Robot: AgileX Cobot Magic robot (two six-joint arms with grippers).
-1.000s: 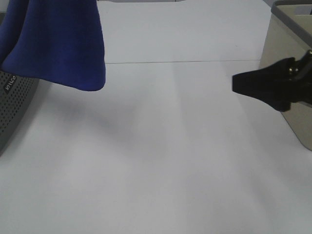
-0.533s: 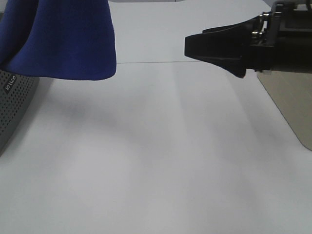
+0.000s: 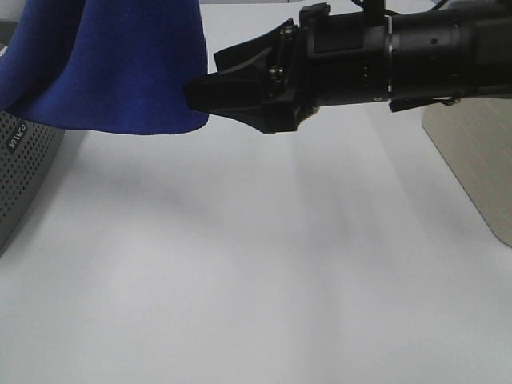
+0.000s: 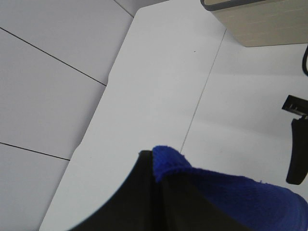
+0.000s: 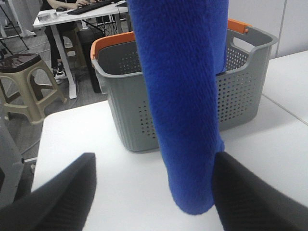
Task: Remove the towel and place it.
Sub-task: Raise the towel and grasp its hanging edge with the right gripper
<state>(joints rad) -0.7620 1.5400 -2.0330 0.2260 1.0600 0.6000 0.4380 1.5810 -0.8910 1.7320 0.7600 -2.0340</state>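
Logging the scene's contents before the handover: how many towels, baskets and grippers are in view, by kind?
towel: 1
baskets: 2, the grey basket and the beige basket
grippers: 2, the left gripper and the right gripper
Total: 5

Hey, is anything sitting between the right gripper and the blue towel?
Nothing visible. The towel hangs between the open jaws of the right gripper; the grey basket stands behind it, not in the way.

Small white lettering (image 3: 16, 137) is showing on the wall of the dark grey perforated basket (image 3: 28, 172) in the exterior high view, running slantwise; its letters are blurring together, too small to read.
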